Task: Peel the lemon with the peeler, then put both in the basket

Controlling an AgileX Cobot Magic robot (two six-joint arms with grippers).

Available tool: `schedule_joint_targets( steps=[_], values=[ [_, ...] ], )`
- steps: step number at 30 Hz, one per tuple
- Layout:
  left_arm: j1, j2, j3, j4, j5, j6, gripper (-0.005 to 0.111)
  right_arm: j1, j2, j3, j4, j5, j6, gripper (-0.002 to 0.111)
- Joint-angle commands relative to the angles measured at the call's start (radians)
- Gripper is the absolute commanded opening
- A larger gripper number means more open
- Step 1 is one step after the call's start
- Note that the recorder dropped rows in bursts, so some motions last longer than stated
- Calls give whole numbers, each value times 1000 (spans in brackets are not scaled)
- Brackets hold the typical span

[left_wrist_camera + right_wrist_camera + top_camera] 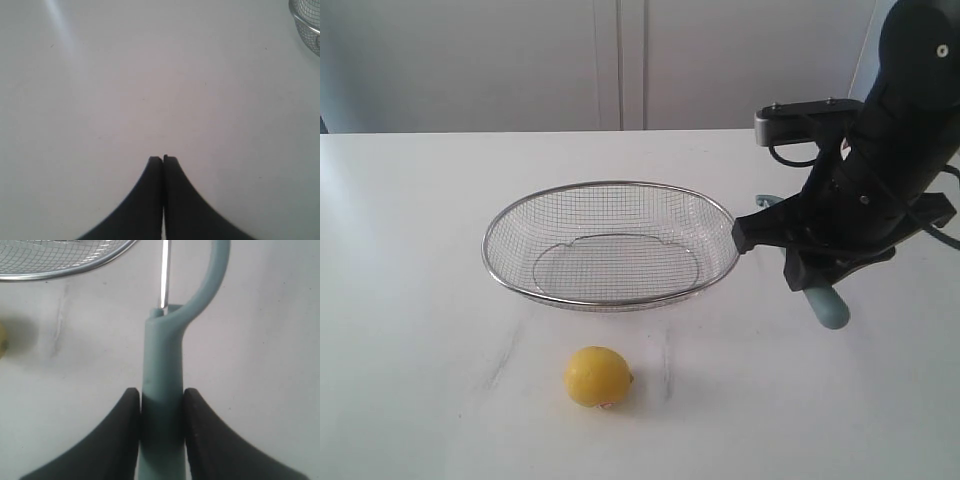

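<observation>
1. Lemon (598, 377) is sitting on the white bench (410, 300), at the near side in the exterior view. Its skin is looking whole and yellow, and its nub is pointing right.
2. Basket (610, 184) is sitting mid-bench behind the lemon, well apart from it, open side up.
3. Right end effector (161, 395) is clamping the peeler (162, 365) by its teal handle. The jaws are standing partly apart, one pad pressing on each side of the handle.
4. Peeler's handle butt is sticking out toward the near side in the exterior view. Its curved head and metal blade are pointing the other way, running just beside the basket's right rim. I can't tell whether they're touching.
5. Right arm is hanging right of the basket, with the lemon lying off to its front-left.
6. Left end effector (163, 159) is fully closed, tips meeting, holding nothing. It's hanging over bare bench, with only a bit of basket rim showing at the corner of its wrist view.
</observation>
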Motion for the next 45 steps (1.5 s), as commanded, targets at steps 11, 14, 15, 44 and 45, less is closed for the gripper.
schedule_joint_targets(
  steps=[11, 14, 15, 44, 45],
  values=[
    [1, -5, 5, -34, -111, 0, 0, -7, -9, 6, 11, -22, 34, 0],
    [1, -5, 5, -56, -154, 0, 0, -7, -9, 6, 11, -29, 34, 0],
    [1, -5, 5, -74, -172, 0, 0, -7, -9, 6, 11, -29, 34, 0],
    [1, -5, 5, -167, -336, 0, 0, -7, -9, 6, 8, -15, 34, 0],
    [1, -5, 5, -167, -355, 0, 0, -7, -9, 6, 8, -13, 34, 0]
  ],
)
